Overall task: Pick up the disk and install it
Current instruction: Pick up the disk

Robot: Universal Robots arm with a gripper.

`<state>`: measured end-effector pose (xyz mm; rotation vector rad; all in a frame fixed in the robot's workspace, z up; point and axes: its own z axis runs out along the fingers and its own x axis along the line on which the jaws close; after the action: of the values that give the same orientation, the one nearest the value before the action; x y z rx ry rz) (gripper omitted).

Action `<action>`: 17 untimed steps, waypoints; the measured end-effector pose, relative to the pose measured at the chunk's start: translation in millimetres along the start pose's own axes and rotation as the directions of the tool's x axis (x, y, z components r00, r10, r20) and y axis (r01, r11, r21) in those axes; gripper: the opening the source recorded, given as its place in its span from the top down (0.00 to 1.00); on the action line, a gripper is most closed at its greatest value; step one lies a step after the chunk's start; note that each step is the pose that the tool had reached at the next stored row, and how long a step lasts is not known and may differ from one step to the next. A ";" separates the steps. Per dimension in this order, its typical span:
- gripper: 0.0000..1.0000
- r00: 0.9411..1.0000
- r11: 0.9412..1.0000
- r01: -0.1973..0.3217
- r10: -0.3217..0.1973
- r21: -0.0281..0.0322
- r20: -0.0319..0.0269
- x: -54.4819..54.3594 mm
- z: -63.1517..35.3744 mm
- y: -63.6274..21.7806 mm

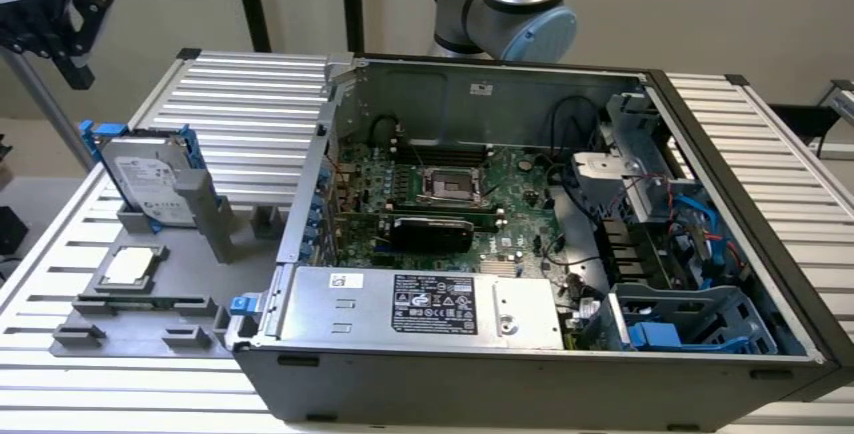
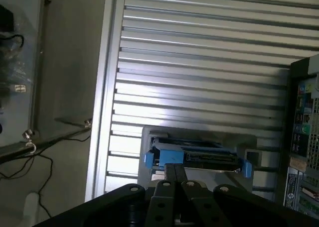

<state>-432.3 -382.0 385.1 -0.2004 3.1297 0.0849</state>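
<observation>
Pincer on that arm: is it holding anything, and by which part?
Nothing. The pincer is empty; the disk stands apart in its grey holder.

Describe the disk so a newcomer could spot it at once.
On the exterior view's left of the open case sits a grey fixture. The disk stands on edge at its far end: silver, blue-framed, white-labelled, unlike the small square chip lying flat.

Exterior view: soft, even overhead light, with the ribbed surface (image 1: 254,94) brightest at 10 to 11 o'clock. The open computer case (image 1: 507,94) is darker inside, and shadow pools at 4 to 5 o'clock under its rim. Wrist view: white glare washes out a band of the slats, and the gripper (image 2: 174,171) is near-black and underlit against them.
</observation>
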 end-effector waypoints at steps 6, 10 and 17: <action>0.89 0.994 0.994 0.108 -0.108 -0.001 -0.006 0.0 1.4 -0.1; 0.89 0.983 0.984 0.181 -0.181 -0.002 -0.010 0.0 2.3 -0.1; 0.89 0.953 0.953 0.303 -0.303 -0.005 -0.016 0.0 4.0 -0.2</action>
<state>-432.3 -382.0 381.1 -0.6807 3.0698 0.0852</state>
